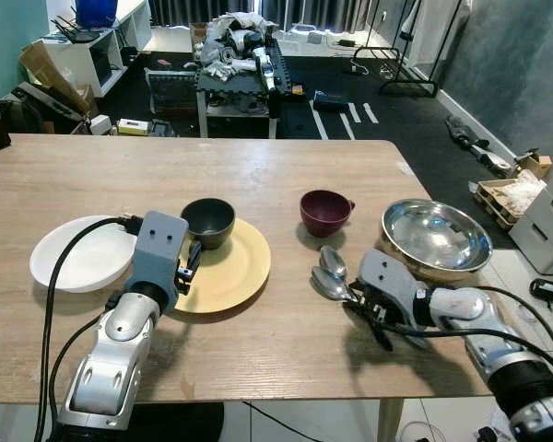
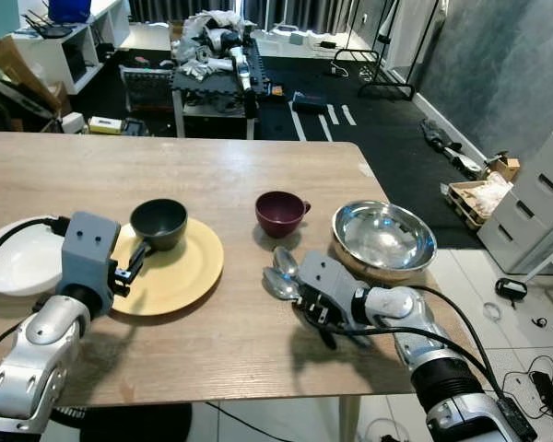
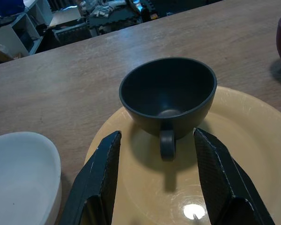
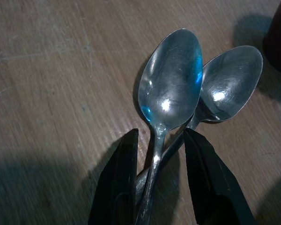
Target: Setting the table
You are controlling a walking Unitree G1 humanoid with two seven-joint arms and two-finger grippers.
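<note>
While the right gripper (image 4: pixel 157 187) straddles their crossed handles, perhaps not yet pinching, two shiny steel spoons (image 4: pixel 173 79) lie on the wooden table (image 1: pixel 286 166), bowls pointing away toward the maroon cup (image 1: pixel 324 212).

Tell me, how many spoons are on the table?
2. Both spoons lie crossed on the wooden table, their handles between the right claw fingers, near the steel bowl.

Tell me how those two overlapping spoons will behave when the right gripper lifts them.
The two spoons look like polished metal, so probably stiff but slippery between the right gripper fingers. Their handles cross between the open fingers, so one may pivot or slide out. Being thin and flat on the table, they are likely hard to get under.
</note>
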